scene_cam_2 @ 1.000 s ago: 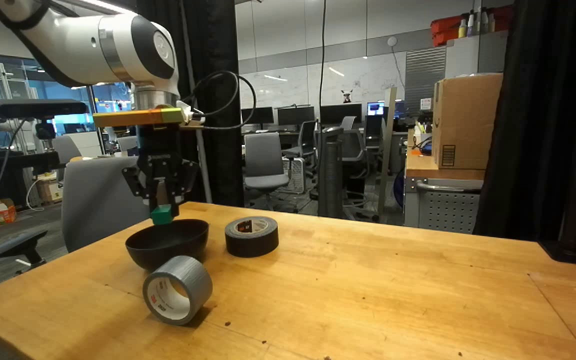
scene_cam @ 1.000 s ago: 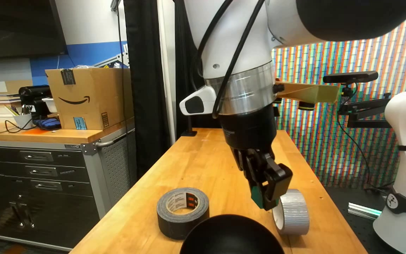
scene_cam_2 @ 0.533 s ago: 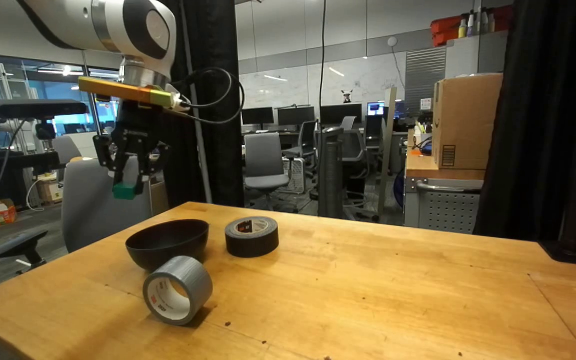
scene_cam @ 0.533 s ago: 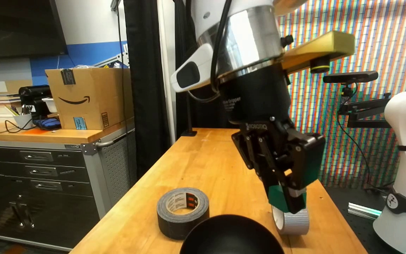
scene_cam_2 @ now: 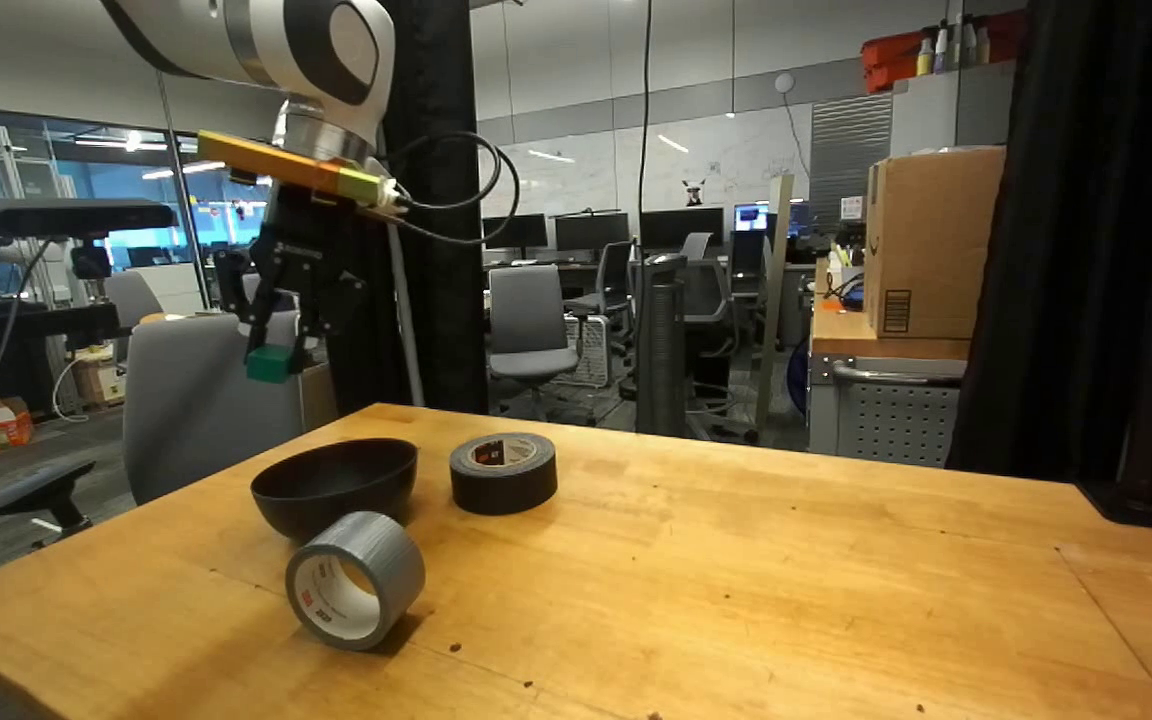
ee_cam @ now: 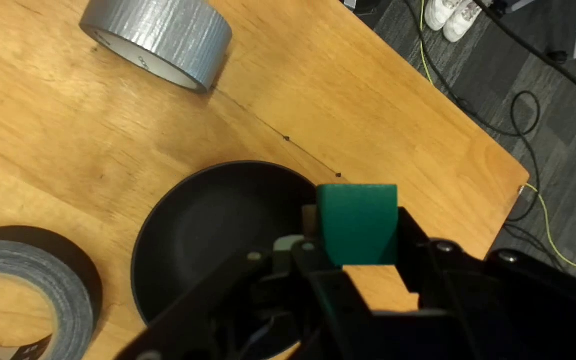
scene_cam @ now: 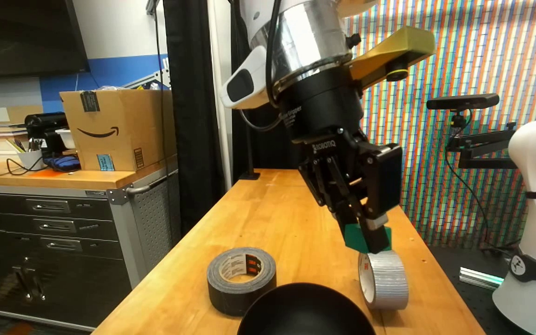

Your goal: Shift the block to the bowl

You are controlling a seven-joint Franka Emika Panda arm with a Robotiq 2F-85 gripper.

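Wooden desk (scene_cam_2: pixel 736 600) carries the black bowl (scene_cam_2: pixel 326 490), with a silver-grey tape roll (scene_cam_2: pixel 391 562) on its side and a black tape roll (scene_cam_2: pixel 504 491) lying flat nearby. Claw (ee_cam: pixel 357 232) closed to block width, gripping the green block (scene_cam_2: pixel 267 365) aloft, higher than the bowl's rim.
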